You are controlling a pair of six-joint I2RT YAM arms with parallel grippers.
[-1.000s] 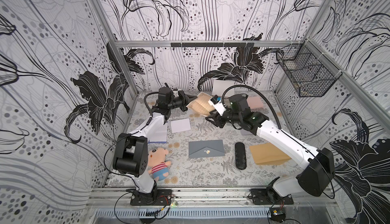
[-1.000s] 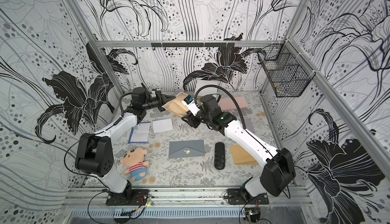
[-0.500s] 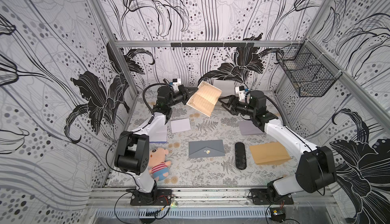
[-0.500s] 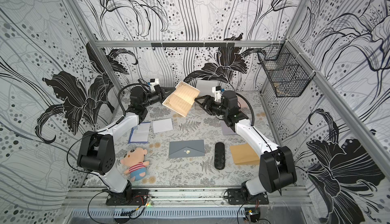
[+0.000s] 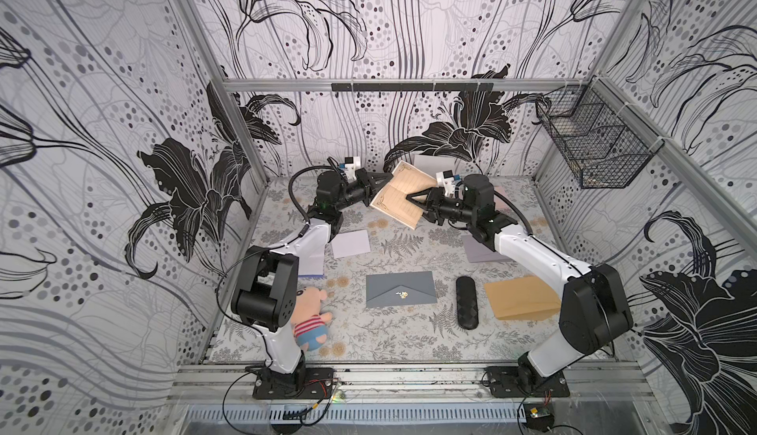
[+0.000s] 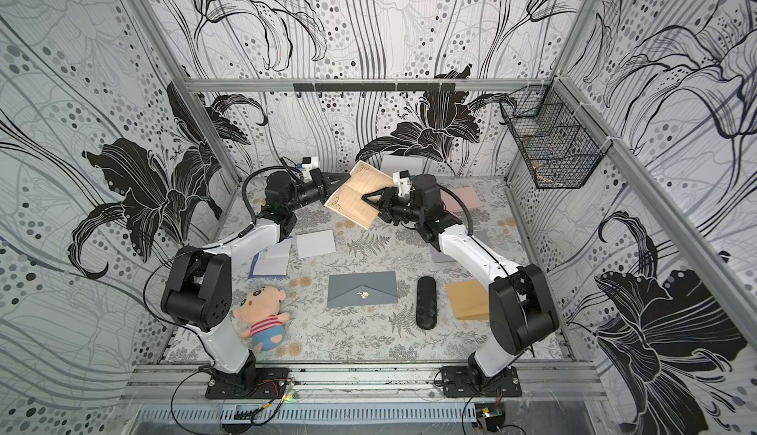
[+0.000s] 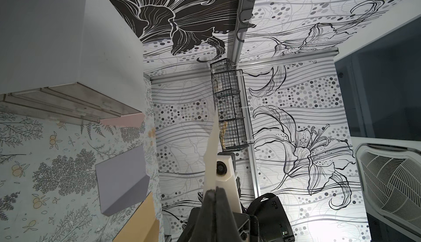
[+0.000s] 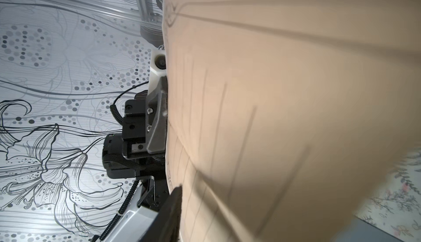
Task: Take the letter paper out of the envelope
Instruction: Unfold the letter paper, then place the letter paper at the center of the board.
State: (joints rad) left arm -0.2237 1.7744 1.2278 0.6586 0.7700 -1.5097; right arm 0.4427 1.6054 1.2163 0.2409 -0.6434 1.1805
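Observation:
The letter paper (image 5: 399,191) (image 6: 356,199) is a tan lined sheet, unfolded and held in the air at the back of the table, free of any envelope. My left gripper (image 5: 379,179) (image 6: 334,181) (image 7: 215,192) is shut on its left edge; the left wrist view shows the sheet (image 7: 211,152) edge-on. My right gripper (image 5: 409,198) (image 6: 364,198) reaches onto the sheet's right side. In the right wrist view one finger (image 8: 174,211) lies against the paper (image 8: 284,92), which hides the other. A grey envelope (image 5: 399,289) and a tan envelope (image 5: 520,298) lie flat in front.
A plush doll (image 5: 311,318) lies by the left arm's base and a black case (image 5: 467,302) between the two envelopes. White sheets (image 5: 350,244), a lilac envelope (image 5: 479,248) and a pink one (image 5: 499,203) lie around. A wire basket (image 5: 594,150) hangs on the right wall.
A second ago the right gripper was at the folded paper. It drew back right while the sheet opened out in the left gripper, then returned to the sheet's right side.

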